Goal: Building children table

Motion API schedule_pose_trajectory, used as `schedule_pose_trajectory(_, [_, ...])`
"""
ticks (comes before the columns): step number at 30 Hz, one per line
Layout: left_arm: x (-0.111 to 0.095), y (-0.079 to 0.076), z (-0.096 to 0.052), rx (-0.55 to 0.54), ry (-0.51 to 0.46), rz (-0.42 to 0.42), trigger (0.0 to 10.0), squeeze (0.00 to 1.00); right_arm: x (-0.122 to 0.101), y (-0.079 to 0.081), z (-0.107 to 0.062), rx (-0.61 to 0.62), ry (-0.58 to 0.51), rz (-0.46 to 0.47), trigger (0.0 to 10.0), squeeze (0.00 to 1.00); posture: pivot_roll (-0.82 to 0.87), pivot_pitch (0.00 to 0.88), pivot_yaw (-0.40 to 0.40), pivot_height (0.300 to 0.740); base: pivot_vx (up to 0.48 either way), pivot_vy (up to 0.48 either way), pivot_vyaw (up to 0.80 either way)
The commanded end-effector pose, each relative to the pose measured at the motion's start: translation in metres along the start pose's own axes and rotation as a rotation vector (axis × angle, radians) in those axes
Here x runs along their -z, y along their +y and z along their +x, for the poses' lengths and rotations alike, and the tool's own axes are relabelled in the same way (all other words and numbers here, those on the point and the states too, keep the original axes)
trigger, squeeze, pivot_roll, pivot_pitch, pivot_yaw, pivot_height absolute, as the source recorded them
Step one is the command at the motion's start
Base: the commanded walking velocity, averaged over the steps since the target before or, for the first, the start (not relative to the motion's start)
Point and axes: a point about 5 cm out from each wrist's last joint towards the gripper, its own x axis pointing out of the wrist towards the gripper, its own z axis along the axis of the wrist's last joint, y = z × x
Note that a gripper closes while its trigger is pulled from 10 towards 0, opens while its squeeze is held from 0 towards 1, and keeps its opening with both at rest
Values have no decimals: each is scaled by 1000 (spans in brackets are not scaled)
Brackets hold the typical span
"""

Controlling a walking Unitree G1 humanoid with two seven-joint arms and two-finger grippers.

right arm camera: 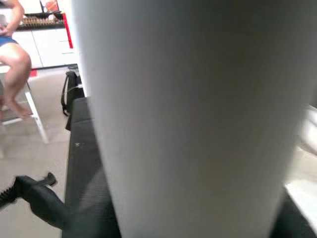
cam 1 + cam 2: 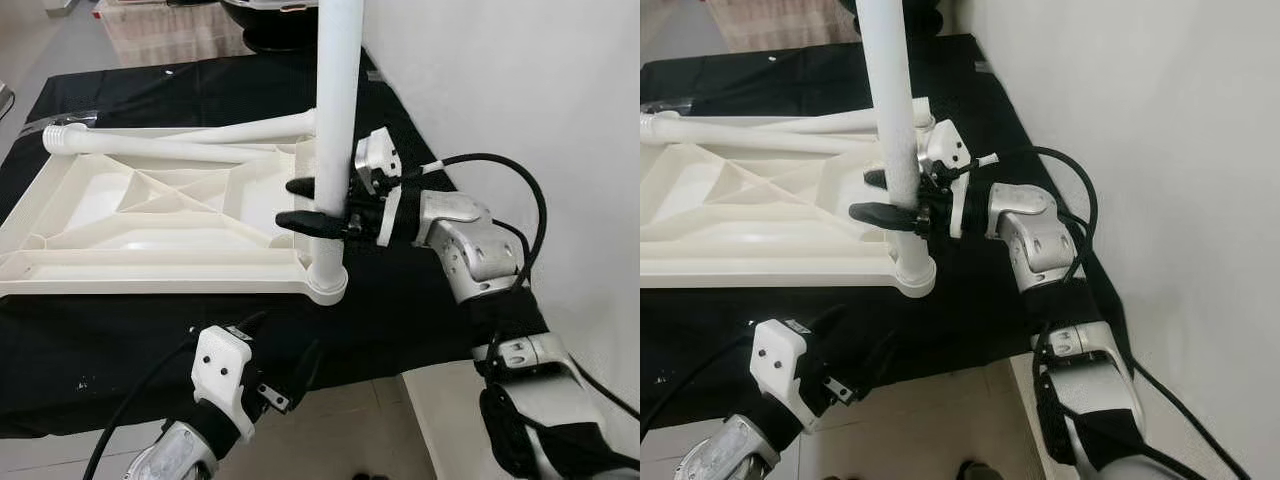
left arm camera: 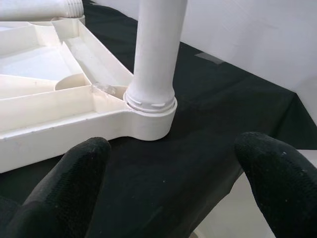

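Right tool (image 2: 312,203) pinching upright leg (image 2: 336,110), top cut off, left tool (image 3: 173,188) spread below tabletop (image 2: 150,215) corner socket (image 3: 151,121).

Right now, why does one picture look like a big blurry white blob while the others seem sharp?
Right wrist view: the upright white plastic table leg sits right against the lens, out of focus, because the right gripper clasps it. Left wrist view: the black fingers blur close up, while the leg's socket stays sharp. Both eye views: even, soft light on the white ribbed tabletop.
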Motion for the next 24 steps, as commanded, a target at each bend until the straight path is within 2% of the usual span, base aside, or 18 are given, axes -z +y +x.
schedule_pose_trajectory(1, [3, -2, -3, 4, 28, 5, 10000, 0, -2, 1, 3, -57, -14, -6, 0, 0, 92, 224, -31, 740, 0, 0, 0])
schedule_pose_trajectory(8, [3, -2, -3, 4, 31, 3, 10000, 0, 5, 2, 0, -83, 8, -14, 0, 0, 84, 221, -30, 740, 0, 0, 0])
schedule_pose_trajectory(10, [4, -2, -3, 2, 30, 2, 10000, 0, 15, 5, -3, 87, 42, -29, 0, 0, 57, 215, -38, 740, 0, 0, 0])
schedule_pose_trajectory(11, [4, -2, -3, 2, 30, 2, 10000, 0, 15, 5, -3, 87, 42, -29, 0, 0, 57, 215, -38, 740, 0, 0, 0])
schedule_pose_trajectory(12, [4, -1, -3, 1, 30, 1, 10000, 0, 20, 7, -4, 163, 57, -35, 0, 0, 57, 215, -38, 740, 0, 0, 0])
schedule_pose_trajectory(13, [4, -1, -3, -1, 29, 1, 10000, 0, 29, 9, -3, 349, 84, -9, 0, 0, 47, 215, -37, 740, 0, 0, 0])
schedule_pose_trajectory(14, [4, 0, -2, -1, 29, 1, 10000, 0, 42, 10, -7, 681, 177, 15, 0, 0, 36, 217, -32, 740, 0, 0, 0])
schedule_pose_trajectory(15, [4, 2, -2, -1, 28, 1, 10000, 0, 51, 12, -15, 921, 247, 22, 0, 0, 29, 219, -29, 740, 0, 0, 0])
schedule_pose_trajectory(16, [4, 3, -1, 1, 28, 0, 10000, 0, 58, 31, -15, 1002, 261, 63, 0, 0, 28, 216, -21, 740, 0, 0, 0])
schedule_pose_trajectory(18, [4, 4, 0, 4, 28, -1, 10000, 0, 60, 52, -11, 975, 233, 114, 0, 0, 28, 216, -21, 740, 0, 0, 0])
schedule_pose_trajectory(20, [5, 5, 2, 11, 28, 0, 10000, 0, 59, 62, -1, 959, 221, 111, 0, 0, 13, 203, -16, 740, 0, 0, 0])
schedule_pose_trajectory(23, [7, 6, 5, 13, 25, 1, 10000, 0, 59, 58, 8, 966, 212, 99, 0, 0, 13, 181, -12, 740, 0, 0, 0])
schedule_pose_trajectory(24, [8, 7, 8, 13, 20, 3, 10000, 0, 56, 49, 16, 962, 194, 84, 0, 0, 17, 166, -16, 740, 0, 0, 0])
